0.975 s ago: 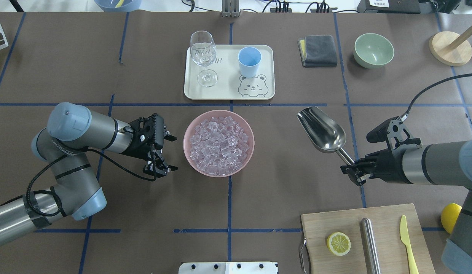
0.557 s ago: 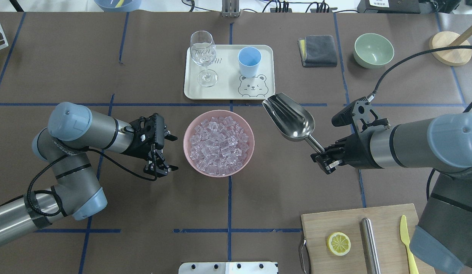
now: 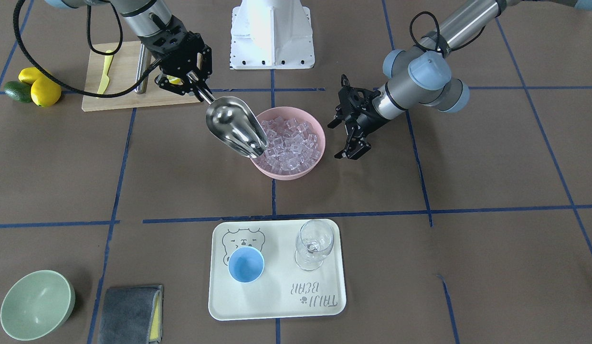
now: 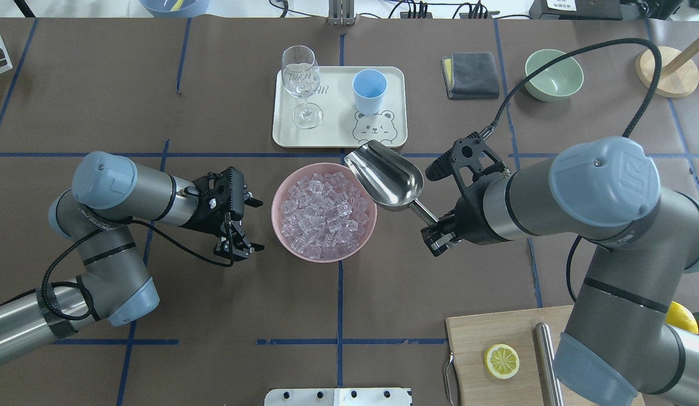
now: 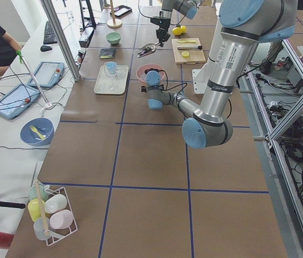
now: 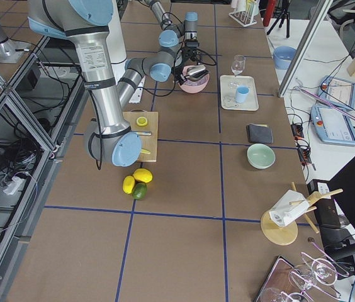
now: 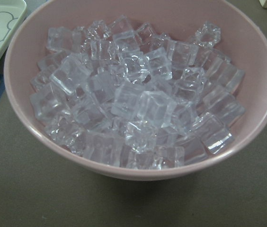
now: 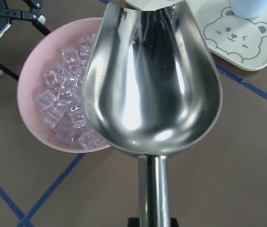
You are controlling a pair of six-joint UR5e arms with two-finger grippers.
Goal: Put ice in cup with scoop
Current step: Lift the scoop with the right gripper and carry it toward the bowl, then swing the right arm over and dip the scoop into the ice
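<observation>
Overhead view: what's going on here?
The right hand grips the scoop by its rod handle. The scoop is empty, and its front edge hangs over the rim of the pink bowl, which is full of ice. The left hand is open and holds nothing, beside the bowl on the opposite side and not touching it. The cup sits empty on the tray. No ice has been scooped yet.
</observation>
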